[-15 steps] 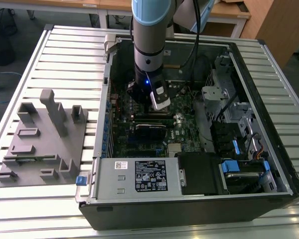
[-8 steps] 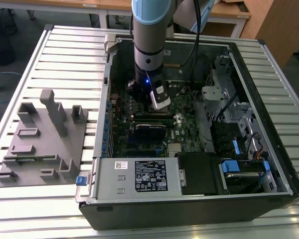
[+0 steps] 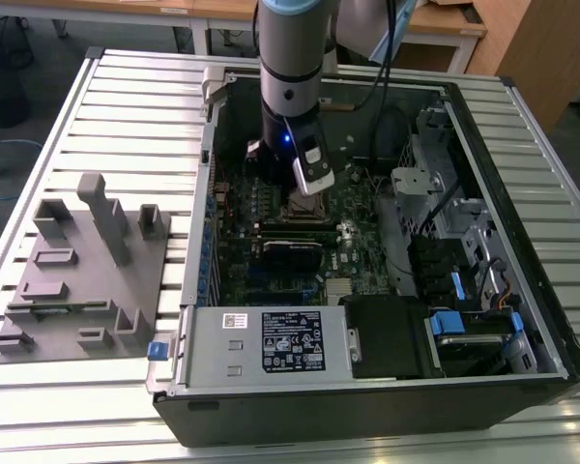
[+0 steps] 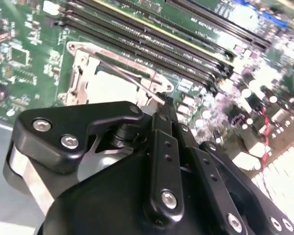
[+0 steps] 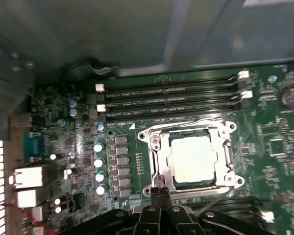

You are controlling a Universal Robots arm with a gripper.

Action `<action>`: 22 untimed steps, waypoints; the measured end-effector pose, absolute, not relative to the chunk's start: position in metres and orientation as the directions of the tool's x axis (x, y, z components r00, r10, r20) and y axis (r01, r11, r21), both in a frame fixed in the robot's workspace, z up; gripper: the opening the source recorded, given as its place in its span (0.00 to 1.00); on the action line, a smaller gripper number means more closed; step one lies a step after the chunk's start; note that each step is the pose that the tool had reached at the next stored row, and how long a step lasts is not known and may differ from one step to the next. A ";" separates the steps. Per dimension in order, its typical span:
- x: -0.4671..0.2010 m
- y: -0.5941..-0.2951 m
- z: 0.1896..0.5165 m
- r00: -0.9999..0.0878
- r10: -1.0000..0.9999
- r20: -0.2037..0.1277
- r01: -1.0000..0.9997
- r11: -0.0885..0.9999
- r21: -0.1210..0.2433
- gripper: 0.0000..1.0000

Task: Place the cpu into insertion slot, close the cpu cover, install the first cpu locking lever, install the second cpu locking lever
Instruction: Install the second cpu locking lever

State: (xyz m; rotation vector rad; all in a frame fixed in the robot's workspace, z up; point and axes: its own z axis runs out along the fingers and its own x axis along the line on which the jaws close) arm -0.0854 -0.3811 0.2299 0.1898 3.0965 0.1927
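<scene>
Though framed by cover (image 5: 159, 164), pale square cpu (image 5: 192, 160).

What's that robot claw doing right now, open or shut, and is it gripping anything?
Gripper: jaws shut together, at the edge of the cpu cover, which lies down over the cpu; whether they pinch a wire lever cannot be told.

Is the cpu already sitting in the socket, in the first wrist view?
Yes, the cpu lies flat inside the socket, framed by the cover.
</scene>
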 end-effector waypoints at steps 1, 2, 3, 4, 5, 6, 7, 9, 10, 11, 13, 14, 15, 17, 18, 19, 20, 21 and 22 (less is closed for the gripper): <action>-0.085 -0.381 0.234 -0.992 0.124 -0.026 0.120 0.985 0.126 0.10; -0.085 -0.381 0.238 -0.992 0.124 -0.026 0.120 0.985 0.126 0.10; -0.085 -0.381 0.242 -0.992 0.124 -0.026 0.120 0.985 0.126 0.10; -0.085 -0.381 0.246 -0.992 0.124 -0.026 0.120 0.985 0.126 0.10; -0.085 -0.381 0.250 -0.992 0.124 -0.026 0.120 0.985 0.126 0.10; -0.085 -0.381 0.253 -0.992 0.124 -0.026 0.120 0.985 0.126 0.10; -0.085 -0.381 0.256 -0.992 0.124 -0.026 0.120 0.985 0.126 0.10; -0.085 -0.381 0.260 -0.992 0.124 -0.026 0.120 0.985 0.126 0.10; -0.085 -0.381 0.260 -0.992 0.123 -0.026 0.119 0.985 0.126 0.10; -0.084 -0.381 0.260 -0.992 0.123 -0.026 0.119 0.985 0.126 0.10; -0.082 -0.381 0.260 -0.992 0.124 -0.026 0.119 0.985 0.126 0.10; -0.080 -0.381 0.260 -0.992 0.124 -0.026 0.119 0.985 0.126 0.10; -0.078 -0.381 0.260 -0.992 0.124 -0.026 0.120 0.985 0.126 0.10; -0.073 -0.381 0.260 -0.992 0.124 -0.026 0.120 0.985 0.126 0.10; -0.071 -0.381 0.260 -0.992 0.124 -0.026 0.120 0.985 0.126 0.10; -0.069 -0.381 0.260 -0.992 0.124 -0.026 0.120 0.985 0.126 0.10; -0.067 -0.381 0.260 -0.992 0.124 -0.026 0.120 0.985 0.126 0.10; -0.066 -0.381 0.260 -0.992 0.124 -0.026 0.119 0.985 0.126 0.10; -0.065 -0.381 0.259 -0.992 0.124 -0.026 0.119 0.985 0.126 0.10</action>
